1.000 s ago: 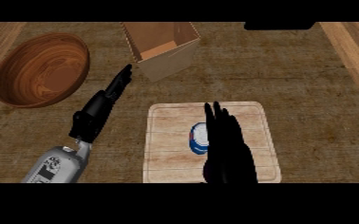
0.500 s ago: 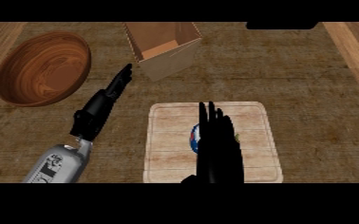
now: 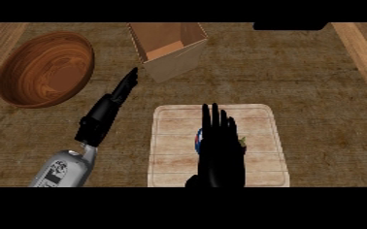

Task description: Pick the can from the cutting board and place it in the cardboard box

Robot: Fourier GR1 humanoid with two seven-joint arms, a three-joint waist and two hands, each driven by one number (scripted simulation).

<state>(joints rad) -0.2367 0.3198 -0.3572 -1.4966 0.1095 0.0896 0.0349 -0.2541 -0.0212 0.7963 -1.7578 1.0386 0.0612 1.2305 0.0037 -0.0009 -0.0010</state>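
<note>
One second on, my right hand [image 3: 219, 148] has slid across the cutting board [image 3: 219, 145] to cover the can [image 3: 199, 138], fingers straight and spread, not yet curled, cardboard box [image 3: 169, 48] well beyond.

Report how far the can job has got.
Nothing is finished: the can sits on the cutting board, mostly hidden under the right hand, whose fingers are straight above it, not curled round it. The left hand lies open beside the cardboard box. Grasping, lifting and placing remain.
</note>
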